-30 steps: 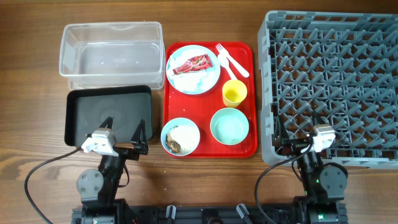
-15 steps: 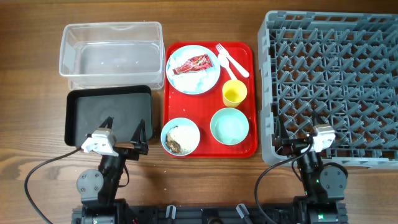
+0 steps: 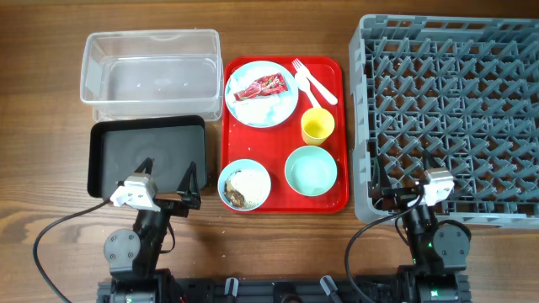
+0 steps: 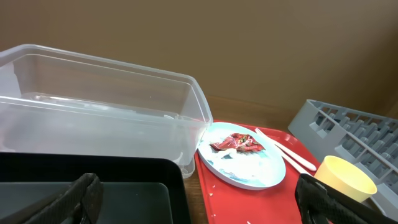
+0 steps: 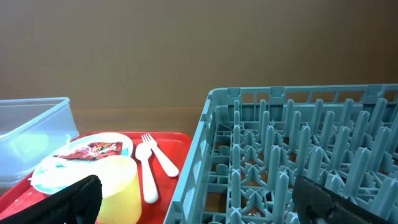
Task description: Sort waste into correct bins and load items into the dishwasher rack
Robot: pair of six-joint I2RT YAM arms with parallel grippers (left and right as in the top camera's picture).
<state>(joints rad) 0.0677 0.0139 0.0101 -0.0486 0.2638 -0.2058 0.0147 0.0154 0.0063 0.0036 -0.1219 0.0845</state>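
A pale blue plate (image 3: 262, 93) on the red tray (image 3: 337, 76) holds a red snack wrapper (image 3: 262, 86) and white tissue (image 3: 263, 108). A white fork, a white spoon (image 3: 312, 80), a yellow cup (image 3: 317, 126), a mint-green bowl (image 3: 311, 171) and a pale blue bowl (image 3: 245, 185) of rice crumbs and brown scraps also sit on the tray. The clear tub (image 3: 150, 71) and black tray (image 3: 147, 151) are left of it, the grey rack (image 3: 450, 109) right. My left gripper (image 3: 168, 178) is open over the black tray's near edge. My right gripper (image 3: 402, 178) is open over the rack's near-left corner. Both are empty.
The wood table shows around everything. In the left wrist view the plate (image 4: 245, 163), cup (image 4: 345, 177) and tub (image 4: 99, 106) lie ahead. In the right wrist view the cup (image 5: 115, 186), fork, spoon and rack (image 5: 292, 149) lie ahead.
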